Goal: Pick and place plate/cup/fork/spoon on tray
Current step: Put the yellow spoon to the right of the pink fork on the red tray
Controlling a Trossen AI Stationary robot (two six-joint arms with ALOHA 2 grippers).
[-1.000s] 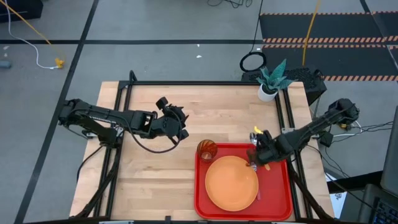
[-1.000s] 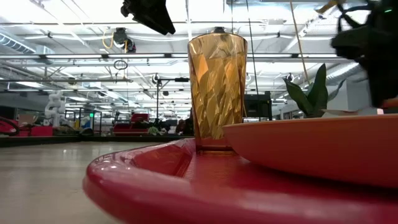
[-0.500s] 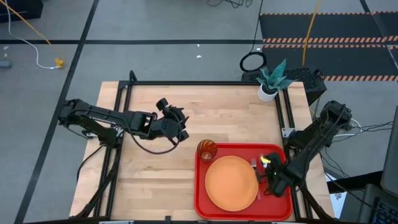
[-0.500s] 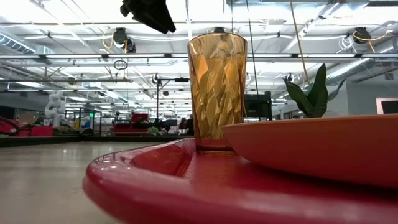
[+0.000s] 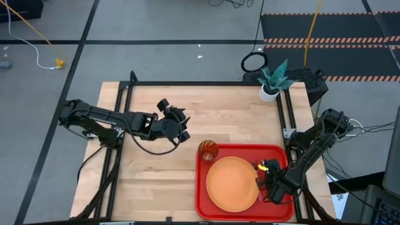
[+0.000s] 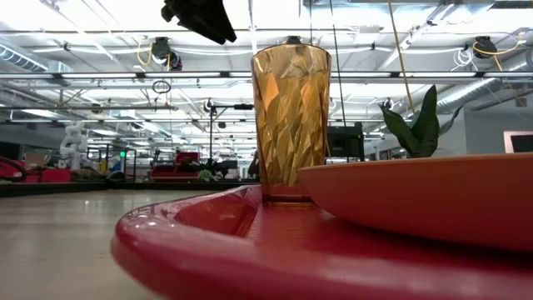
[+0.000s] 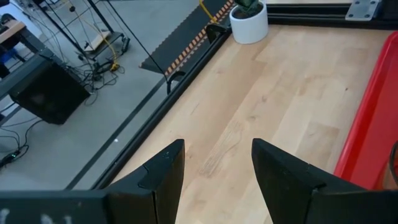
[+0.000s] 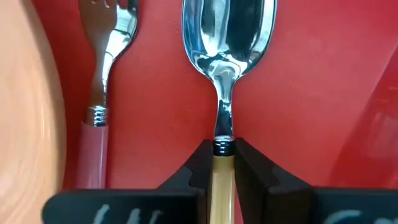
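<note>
Now the right gripper (image 8: 222, 167) is closed on the yellow handle of the spoon (image 8: 226, 37), low over the tray (image 5: 207, 204) at the lower right of the high view. Just beside the spoon lies the fork (image 8: 109, 56), then the plate (image 5: 232, 183). The cup (image 5: 208, 150) stands in the tray's upper left corner. The left gripper (image 7: 216, 167) is open above the bare table (image 5: 150, 181), left of centre.

On my tray (image 5: 203, 200) the plate (image 5: 232, 183) sits mid-tray, the cup (image 5: 208, 150) at its far-left corner. Right of the plate lies the fork (image 8: 102, 93), and the spoon (image 8: 225, 56) just right of that, in my right gripper (image 8: 219, 163).
</note>
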